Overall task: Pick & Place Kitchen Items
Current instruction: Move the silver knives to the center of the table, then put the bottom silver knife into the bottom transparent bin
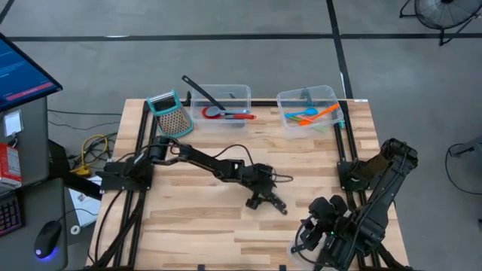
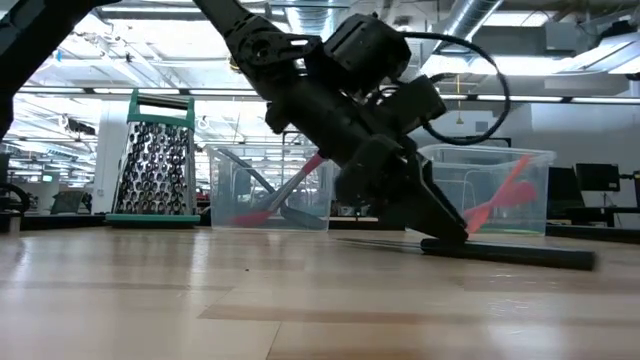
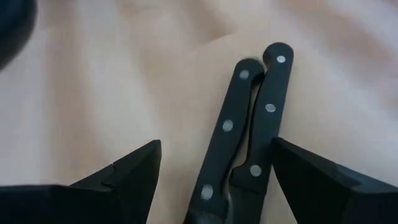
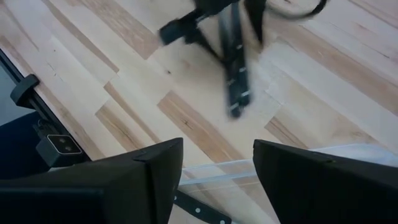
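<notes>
Overhead, the tabletop (image 1: pixel 203 226) was a slab of pale wooden planks in mixed light and tan tones, edged by black rails. It stood on a grey floor crossed by dark lines. A monitor with a blue screen (image 1: pixel 19 71), a keyboard and a mouse (image 1: pixel 47 242) sat off the tabletop's left side, and a fan stood at the far right corner of the room. The low view showed an open hall behind, with ceiling ducts and strip lighting. No legible writing or brand was visible on any item.

At the far edge stood a teal-framed grater (image 1: pixel 169 113) and two clear bins. The left bin (image 1: pixel 242 93) held a black ladle (image 1: pixel 202 92) and a red-headed spatula (image 1: pixel 226 114). The right bin (image 1: pixel 331 96) held orange, blue and green utensils (image 1: pixel 310 116).

The left arm reached from its base at the left edge across to the tabletop's centre, wrist pitched steeply down. The left pincer (image 1: pixel 265 197) had its fingers set wide apart, straddling two black-handled knives (image 3: pixel 249 137) that lay side by side and touching on the wood; neither finger was seen in contact with the handles.

The right arm was folded back at the near right corner. The right pincer (image 4: pixel 217 168) hung above the wood with its fingers apart and nothing between them. A further riveted knife handle (image 4: pixel 202 211) lay below it.
</notes>
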Robot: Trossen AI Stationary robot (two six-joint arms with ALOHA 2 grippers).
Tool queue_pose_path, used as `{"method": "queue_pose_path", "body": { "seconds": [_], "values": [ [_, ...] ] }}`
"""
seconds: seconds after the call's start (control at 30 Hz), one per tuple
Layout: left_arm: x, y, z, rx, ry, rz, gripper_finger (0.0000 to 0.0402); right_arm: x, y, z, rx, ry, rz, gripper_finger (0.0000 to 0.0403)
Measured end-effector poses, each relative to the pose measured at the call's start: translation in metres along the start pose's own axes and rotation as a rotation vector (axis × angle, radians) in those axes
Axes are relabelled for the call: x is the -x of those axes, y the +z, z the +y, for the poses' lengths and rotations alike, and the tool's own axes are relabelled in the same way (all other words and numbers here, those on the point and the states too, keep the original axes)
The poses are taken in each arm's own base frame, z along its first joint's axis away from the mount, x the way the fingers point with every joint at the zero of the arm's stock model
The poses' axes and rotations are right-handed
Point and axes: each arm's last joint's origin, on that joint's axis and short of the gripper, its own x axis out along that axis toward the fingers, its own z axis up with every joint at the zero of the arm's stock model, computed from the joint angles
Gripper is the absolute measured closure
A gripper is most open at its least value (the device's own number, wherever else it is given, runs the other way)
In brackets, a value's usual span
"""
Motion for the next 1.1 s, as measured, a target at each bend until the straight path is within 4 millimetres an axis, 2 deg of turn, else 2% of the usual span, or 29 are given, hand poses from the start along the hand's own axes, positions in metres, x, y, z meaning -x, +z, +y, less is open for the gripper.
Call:
{"method": "queue_pose_path", "body": {
  "seconds": [0.13,0.27,0.37,0.47,0.63,0.77,0.97,1.1],
  "values": [
    [0.008,-0.011,0.027,0.101,0.138,0.081,0.0125,0.0,0.0,0.0,0.002,0.001,-0.007,0.0214],
    [0.021,-0.022,0.049,0.224,0.186,0.133,0.0131,-0.004,0.002,0.001,0.007,-0.009,-0.048,0.0214],
    [0.037,-0.023,0.058,0.272,0.191,0.137,0.0135,-0.007,0.008,0.001,0.012,-0.027,-0.081,0.0215],
    [0.062,-0.01,0.062,0.273,0.193,0.064,0.0139,-0.013,0.018,0.002,0.046,-0.046,-0.103,0.0217],
    [0.106,0.002,0.05,0.256,0.188,-0.002,0.0144,-0.028,0.044,0.001,0.15,-0.12,-0.123,0.0218],
    [0.155,0.014,0.037,0.257,0.205,-0.108,0.0144,-0.047,0.076,-0.004,0.233,-0.213,-0.114,0.0219],
    [0.23,0.015,0.01,0.271,0.212,-0.263,0.015,-0.08,0.134,-0.022,0.425,-0.339,-0.029,0.0228],
    [0.272,0.004,-0.01,0.274,0.208,-0.357,0.0157,-0.101,0.171,-0.031,0.584,-0.287,0.055,0.0235]
  ]
}}
